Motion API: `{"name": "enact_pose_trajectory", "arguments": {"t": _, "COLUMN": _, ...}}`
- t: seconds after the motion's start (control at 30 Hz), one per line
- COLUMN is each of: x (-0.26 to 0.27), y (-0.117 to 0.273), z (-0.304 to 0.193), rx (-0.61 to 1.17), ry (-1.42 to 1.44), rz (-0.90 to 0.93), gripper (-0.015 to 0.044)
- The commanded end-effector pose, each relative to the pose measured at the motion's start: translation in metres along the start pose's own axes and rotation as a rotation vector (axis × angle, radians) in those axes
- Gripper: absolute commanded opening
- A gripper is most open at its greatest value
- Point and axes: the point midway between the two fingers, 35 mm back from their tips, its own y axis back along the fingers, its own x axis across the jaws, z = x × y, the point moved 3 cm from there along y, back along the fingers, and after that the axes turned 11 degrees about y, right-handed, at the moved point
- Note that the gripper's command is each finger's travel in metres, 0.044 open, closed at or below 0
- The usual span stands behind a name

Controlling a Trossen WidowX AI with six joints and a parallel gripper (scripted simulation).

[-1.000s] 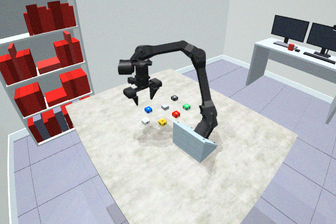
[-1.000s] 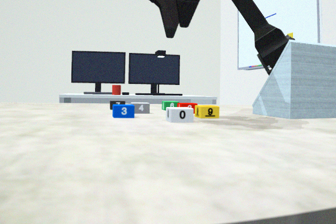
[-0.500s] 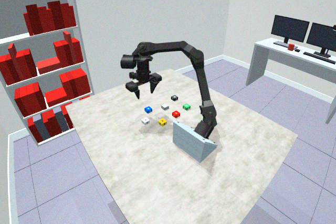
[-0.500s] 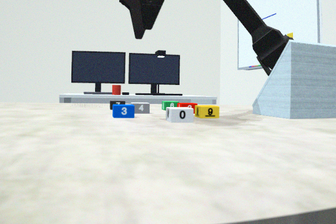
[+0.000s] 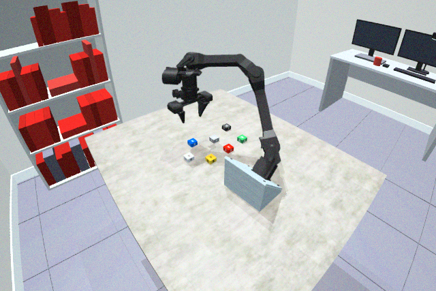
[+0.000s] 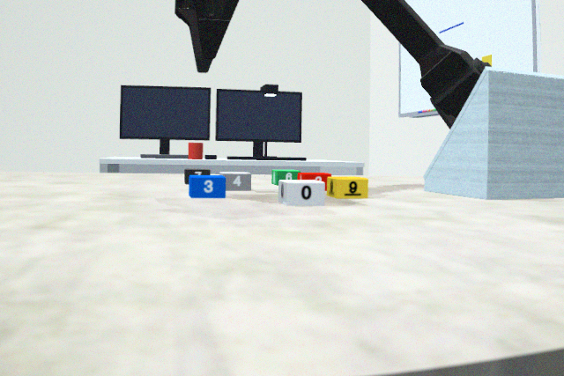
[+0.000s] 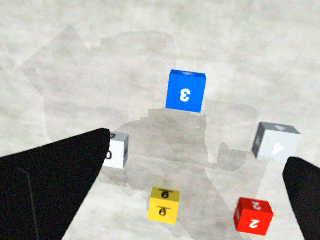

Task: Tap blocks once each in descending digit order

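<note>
My gripper (image 5: 191, 118) (image 6: 203, 70) (image 7: 195, 151) is open and empty, high above the table. The blue 3 block (image 5: 192, 142) (image 6: 197, 187) (image 7: 185, 92) lies ahead of the fingers in the wrist view. The white 0 block (image 5: 189, 157) (image 6: 293, 197) (image 7: 119, 150) is partly hidden by the left finger there. The grey 4 block (image 5: 214, 138) (image 6: 243, 181) (image 7: 276, 141) is near the right fingertip. The yellow 9 block (image 5: 210, 158) (image 6: 359, 184) (image 7: 163, 206) and red 2 block (image 5: 227, 148) (image 7: 253, 216) are lower. The green 6 (image 5: 242, 138) and black 7 (image 5: 226, 127) blocks are outside the wrist view.
The blocks stand apart on the pale table (image 5: 148, 189) (image 6: 181, 271). The arm's light-blue wedge-shaped base (image 5: 242, 183) (image 6: 523, 135) stands near the yellow and red blocks. A bookshelf and a desk with two monitors are beyond the table.
</note>
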Motion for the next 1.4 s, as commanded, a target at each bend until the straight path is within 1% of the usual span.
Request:
{"name": "enact_pose_trajectory", "arguments": {"t": 0.0, "x": -0.001, "y": 0.001, "z": 0.0, "rx": -0.002, "ry": 0.003, "rz": -0.003, "gripper": 0.04}}
{"name": "enact_pose_trajectory", "arguments": {"t": 0.27, "x": -0.003, "y": 0.001, "z": -0.001, "rx": -0.002, "ry": 0.003, "rz": -0.003, "gripper": 0.04}}
{"name": "enact_pose_trajectory", "arguments": {"t": 0.47, "x": -0.061, "y": 0.001, "z": -0.042, "rx": 0.0, "ry": 0.005, "rz": -0.005, "gripper": 0.04}}
{"name": "enact_pose_trajectory", "arguments": {"t": 0.53, "x": -0.073, "y": 0.0, "z": -0.054, "rx": 0.001, "ry": 0.005, "rz": -0.006, "gripper": 0.04}}
{"name": "enact_pose_trajectory", "arguments": {"t": 1.23, "x": -0.078, "y": 0.0, "z": -0.054, "rx": 0.0, "ry": 0.005, "rz": -0.006, "gripper": 0.04}}
{"name": "enact_pose_trajectory", "arguments": {"t": 1.3, "x": -0.102, "y": 0.002, "z": -0.045, "rx": -0.002, "ry": 0.006, "rz": -0.003, "gripper": 0.04}}
{"name": "enact_pose_trajectory", "arguments": {"t": 1.37, "x": -0.14, "y": 0.002, "z": -0.037, "rx": -0.004, "ry": 0.007, "rz": -0.005, "gripper": 0.04}}
